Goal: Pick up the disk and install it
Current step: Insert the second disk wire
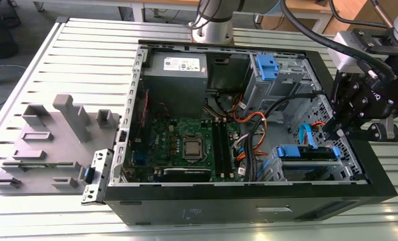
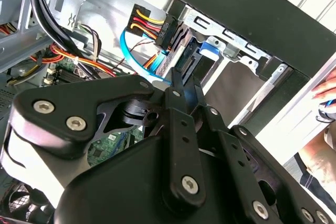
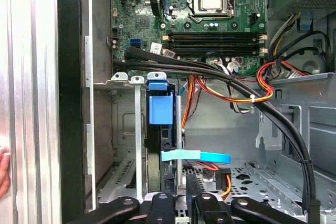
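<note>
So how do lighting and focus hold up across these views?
Exterior view: even light, pale glare on the slatted table. Second wrist view: the gripper looms dark and soft, with a washed-out strip beside the case. First wrist view: motherboard crisp, table edge overexposed.

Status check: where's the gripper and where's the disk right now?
Gripper inside the case, at the drive bay. Disk sits edge-up in the bay, blue rails showing. Light-blue data cable and black cable bundle close by.

disk (image 3: 160, 129) | blue rail tab showing | on edge, apparently seated in the drive bay
</note>
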Robot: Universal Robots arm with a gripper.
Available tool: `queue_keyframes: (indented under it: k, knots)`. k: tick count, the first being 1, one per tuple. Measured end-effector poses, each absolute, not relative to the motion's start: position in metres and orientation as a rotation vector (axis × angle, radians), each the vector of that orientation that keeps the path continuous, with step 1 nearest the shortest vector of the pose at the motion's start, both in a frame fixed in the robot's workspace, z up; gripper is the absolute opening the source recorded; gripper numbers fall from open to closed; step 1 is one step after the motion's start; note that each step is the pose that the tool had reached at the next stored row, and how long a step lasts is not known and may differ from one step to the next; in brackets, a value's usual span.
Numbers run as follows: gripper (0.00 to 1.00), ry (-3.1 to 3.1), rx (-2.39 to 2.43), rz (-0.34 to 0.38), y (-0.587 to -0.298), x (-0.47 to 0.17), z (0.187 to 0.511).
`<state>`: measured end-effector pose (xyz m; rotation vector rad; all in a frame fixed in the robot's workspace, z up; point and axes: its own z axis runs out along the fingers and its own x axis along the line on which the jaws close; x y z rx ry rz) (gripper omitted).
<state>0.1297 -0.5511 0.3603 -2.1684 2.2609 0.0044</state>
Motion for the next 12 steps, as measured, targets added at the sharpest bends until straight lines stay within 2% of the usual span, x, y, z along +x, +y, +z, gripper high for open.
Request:
queue_keyframes:
  k: [7, 8, 12]
  knots:
    - [0.24, 2.261, -2.168, 0.004, -0.5510, 0.1297, 0.3603]
    - [0.31, 2.261, -2.168, 0.004, -0.5509, 0.1297, 0.3604]
    - [0.31, 2.261, -2.168, 0.004, -0.5509, 0.1297, 0.3603]
